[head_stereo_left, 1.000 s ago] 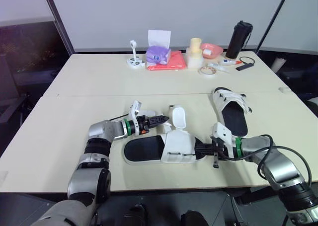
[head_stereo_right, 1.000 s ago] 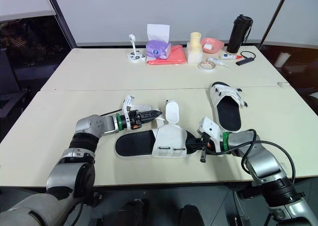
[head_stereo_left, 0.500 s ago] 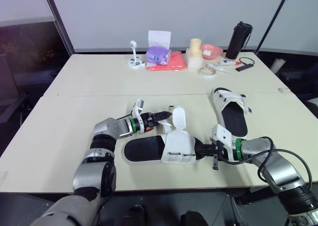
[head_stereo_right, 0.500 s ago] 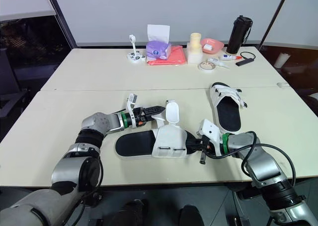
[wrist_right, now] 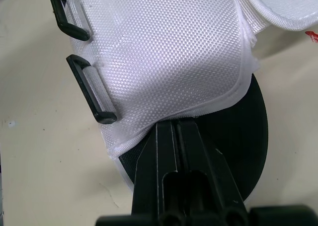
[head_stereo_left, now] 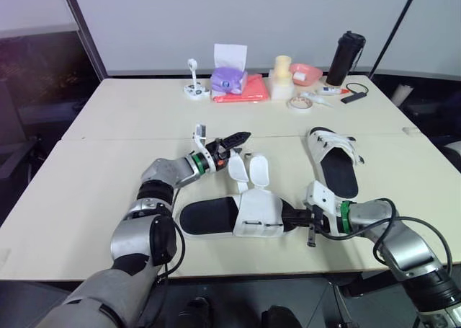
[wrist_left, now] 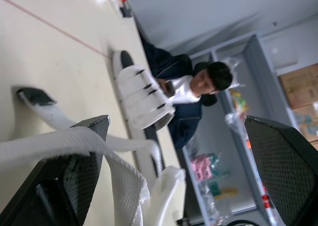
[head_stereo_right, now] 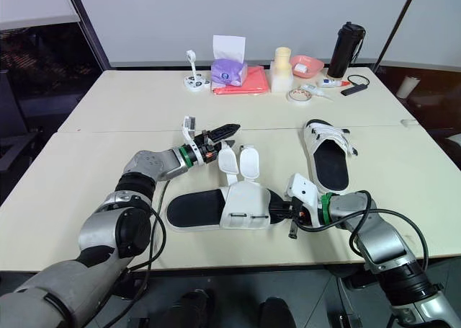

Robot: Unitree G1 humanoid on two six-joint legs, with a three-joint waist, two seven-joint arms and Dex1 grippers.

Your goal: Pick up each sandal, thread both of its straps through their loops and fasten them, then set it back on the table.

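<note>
Strap (head_stereo_left: 235,171) now between left fingers (wrist_left: 74,171) (parted)

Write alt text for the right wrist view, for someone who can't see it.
The right gripper, fingers together, reaches over the black sole of a sandal lying on the cream table. The sandal's white mesh upper carries two black loops along one side.

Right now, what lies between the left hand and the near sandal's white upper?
Two loose straps of the near sandal stand up between its white upper and the left hand, as the left eye view shows.
</note>
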